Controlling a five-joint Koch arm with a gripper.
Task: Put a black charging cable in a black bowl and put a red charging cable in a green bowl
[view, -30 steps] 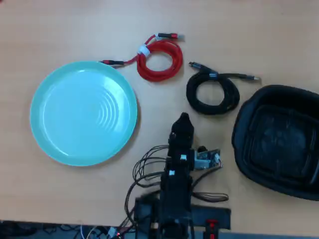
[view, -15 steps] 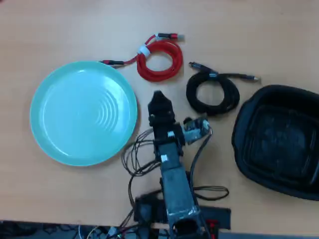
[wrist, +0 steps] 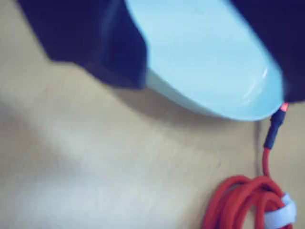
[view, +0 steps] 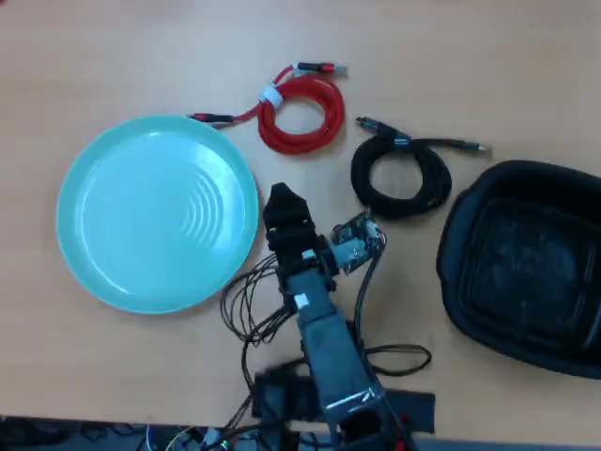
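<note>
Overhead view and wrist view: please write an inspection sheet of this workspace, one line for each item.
Surface: tan wooden table, bare where nothing lies.
Job's things: red charging cable coiled, its tail plug touching the green bowl's rim; black charging cable coiled on the table; black bowl empty; green bowl empty.
Clutter: nothing seen.
End effector: beside the green bowl, short of the red coil, holding nothing; open or shut cannot be told.
Cables: the arm's thin black wires loop near its base.
Surroundings: tangled wires and small lights beyond the table's near edge.
</note>
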